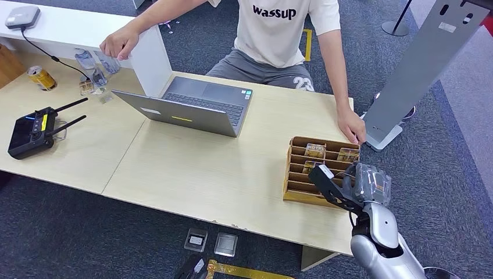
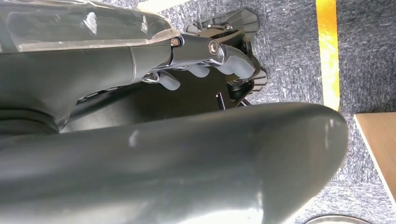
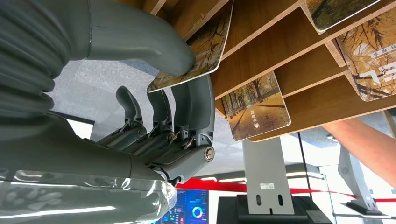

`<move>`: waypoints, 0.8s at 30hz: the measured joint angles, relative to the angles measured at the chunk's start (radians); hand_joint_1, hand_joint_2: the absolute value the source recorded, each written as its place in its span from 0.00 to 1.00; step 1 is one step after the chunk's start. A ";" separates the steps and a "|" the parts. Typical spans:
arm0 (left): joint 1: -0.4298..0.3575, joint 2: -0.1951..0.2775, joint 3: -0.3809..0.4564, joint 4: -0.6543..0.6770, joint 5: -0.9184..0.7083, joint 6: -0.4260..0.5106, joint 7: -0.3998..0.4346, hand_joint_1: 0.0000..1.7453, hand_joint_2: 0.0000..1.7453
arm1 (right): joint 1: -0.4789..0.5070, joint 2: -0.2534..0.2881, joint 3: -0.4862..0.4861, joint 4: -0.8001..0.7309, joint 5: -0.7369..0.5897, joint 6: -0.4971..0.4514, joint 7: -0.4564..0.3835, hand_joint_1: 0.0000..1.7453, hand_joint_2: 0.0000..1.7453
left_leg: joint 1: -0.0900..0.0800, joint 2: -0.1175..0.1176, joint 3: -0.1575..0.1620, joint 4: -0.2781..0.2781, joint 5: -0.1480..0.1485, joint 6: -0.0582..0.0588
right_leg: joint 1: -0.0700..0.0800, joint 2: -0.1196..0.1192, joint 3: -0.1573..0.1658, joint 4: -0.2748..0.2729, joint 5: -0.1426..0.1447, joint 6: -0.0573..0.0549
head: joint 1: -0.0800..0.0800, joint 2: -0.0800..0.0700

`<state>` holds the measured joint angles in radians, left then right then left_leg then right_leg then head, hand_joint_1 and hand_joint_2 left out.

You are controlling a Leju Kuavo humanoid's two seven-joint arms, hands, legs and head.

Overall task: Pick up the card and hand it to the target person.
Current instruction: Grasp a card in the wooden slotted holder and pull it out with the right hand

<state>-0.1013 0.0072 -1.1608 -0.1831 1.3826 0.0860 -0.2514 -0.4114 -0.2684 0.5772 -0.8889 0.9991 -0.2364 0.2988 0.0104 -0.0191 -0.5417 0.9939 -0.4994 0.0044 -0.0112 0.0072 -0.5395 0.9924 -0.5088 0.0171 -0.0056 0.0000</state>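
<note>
A wooden card rack [image 1: 297,187] stands at the table's right end with several tree-printed cards in its slots [image 3: 254,107]. My right hand [image 1: 343,187] reaches into the rack from the near side. Its thumb and fingers [image 3: 198,100] pinch one card [image 3: 198,49] by its edge, and the card's far end still lies in a slot. My left hand [image 2: 205,63] hangs over the carpet, fingers loosely bent, holding nothing. The person in a white shirt [image 1: 279,29] sits behind the table, one hand [image 1: 353,127] resting just beyond the rack.
An open laptop [image 1: 192,107] sits mid-table. A black remote controller [image 1: 32,132] and a can [image 1: 42,77] lie at the left. A white counter [image 1: 70,26] stands behind, with the person's other hand [image 1: 119,42] on it. A grey floor stand [image 1: 418,64] rises right of the table.
</note>
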 joint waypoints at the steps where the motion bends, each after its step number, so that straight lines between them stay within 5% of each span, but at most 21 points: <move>1: 0.000 0.000 0.000 0.000 0.000 0.000 0.000 0.00 0.00 | 0.000 0.000 0.000 0.000 0.000 -0.001 0.000 0.75 1.00 | 0.000 0.000 0.000 0.000 0.000 0.000 | 0.000 0.000 0.000 0.000 0.000 0.000 | 0.000 0.000; 7: 0.000 0.000 0.000 0.000 0.000 0.001 0.000 0.00 0.00 | -0.001 0.001 0.000 0.001 -0.001 -0.002 0.000 0.79 1.00 | 0.000 0.000 0.000 0.000 0.000 0.000 | 0.000 0.000 0.000 0.000 0.000 0.000 | 0.000 0.000; 11: 0.000 0.000 0.000 0.000 -0.001 0.002 0.000 0.00 1.00 | -0.001 0.002 0.000 0.003 -0.004 -0.002 -0.003 0.80 1.00 | 0.000 0.000 0.000 0.000 0.000 0.000 | 0.000 0.000 0.000 0.000 0.000 0.000 | 0.000 0.000; 24: -0.001 0.000 -0.006 0.000 -0.020 0.006 -0.013 0.00 1.00 | -0.001 0.003 -0.001 0.008 -0.013 -0.008 0.000 0.80 1.00 | 0.000 0.000 0.001 0.000 0.000 0.000 | 0.000 0.000 0.000 0.000 0.000 0.000 | 0.000 0.000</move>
<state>-0.1022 0.0072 -1.1673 -0.1831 1.3622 0.0922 -0.2640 -0.4122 -0.2657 0.5766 -0.8814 0.9863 -0.2447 0.2986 0.0104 -0.0190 -0.5412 0.9939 -0.4994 0.0044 -0.0112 0.0073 -0.5395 0.9924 -0.5088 0.0171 -0.0057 0.0000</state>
